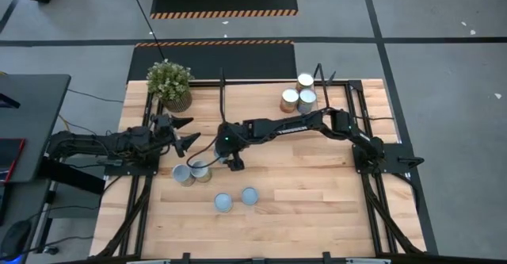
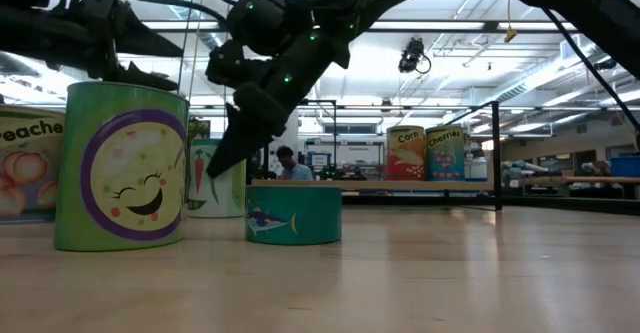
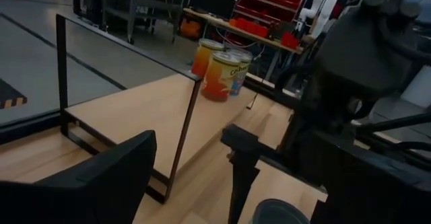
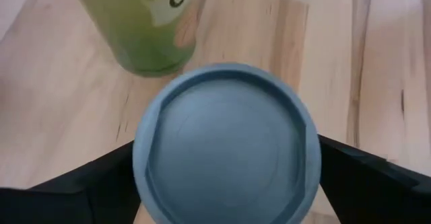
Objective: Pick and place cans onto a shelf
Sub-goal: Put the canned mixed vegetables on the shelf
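Right gripper (image 4: 225,177) spread around blue-topped can (image 4: 225,153), green can (image 4: 145,22) just beside, left gripper (image 1: 184,133) spread nearby

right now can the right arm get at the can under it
Probably yes. The right tool is open, a dark finger showing on each side of the can's blue-grey top, nothing between them. The green can stands apart beyond it, and the left tool waits off to the side.

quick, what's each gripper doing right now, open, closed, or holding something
Left gripper: open, empty, beside the plant.
Right gripper: open, fingers straddling a can, not yet closed.
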